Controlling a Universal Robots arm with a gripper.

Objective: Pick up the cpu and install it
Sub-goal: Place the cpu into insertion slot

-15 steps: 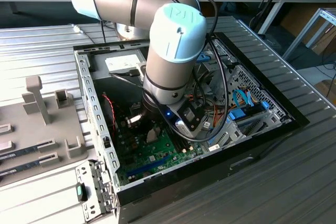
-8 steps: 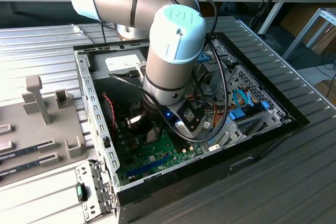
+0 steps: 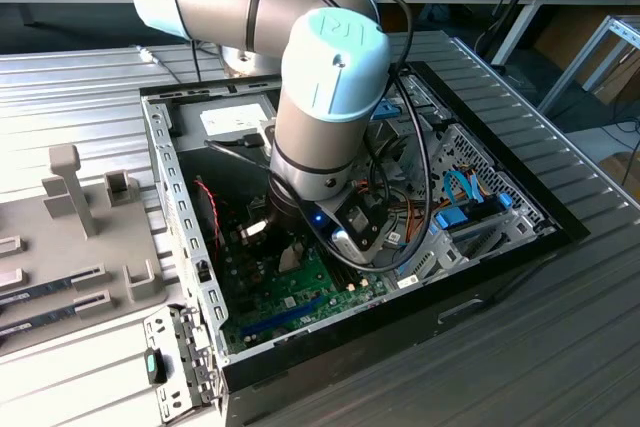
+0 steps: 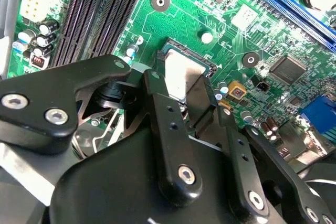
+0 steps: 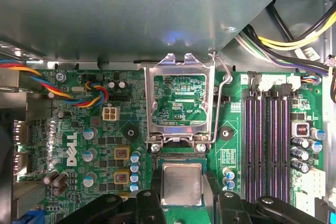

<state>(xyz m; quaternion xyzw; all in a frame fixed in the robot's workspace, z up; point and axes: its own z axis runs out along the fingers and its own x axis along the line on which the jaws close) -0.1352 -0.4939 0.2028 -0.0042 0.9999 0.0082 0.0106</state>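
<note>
- The arm reaches down into the open case (image 3: 160, 147), and its gripper (image 4: 185, 99) hangs low over the motherboard (image 4: 178, 19).
- The cpu (image 5: 181, 183) sits between the two black fingers (image 4: 167, 114), square over the socket (image 4: 207, 61). In both wrist views the fingers stand at its opposite edges.
- I'd say the fingers are part open around the cpu, not yet closed on it, though whether it already rests in the socket I cannot tell.
- The load plate (image 5: 178, 100) is swung up and open, with its lever (image 5: 223, 85) raised beside it, so the socket is uncovered.
- Handling, as I judge it: the cpu is light, stiff and flat, with a smooth metal lid that would slip under a careless pinch. Its underside and the socket contacts look delicate, so hold it by the thin side edges only, kept level, never by the faces.
- Count: one cpu, one socket, one load plate, one lever, two fingers.
- Four dark memory slots (image 5: 268, 124) lie beside the socket; in the first wrist view a bundle of coloured wires (image 5: 84, 90) crosses the board on the other side.
</note>
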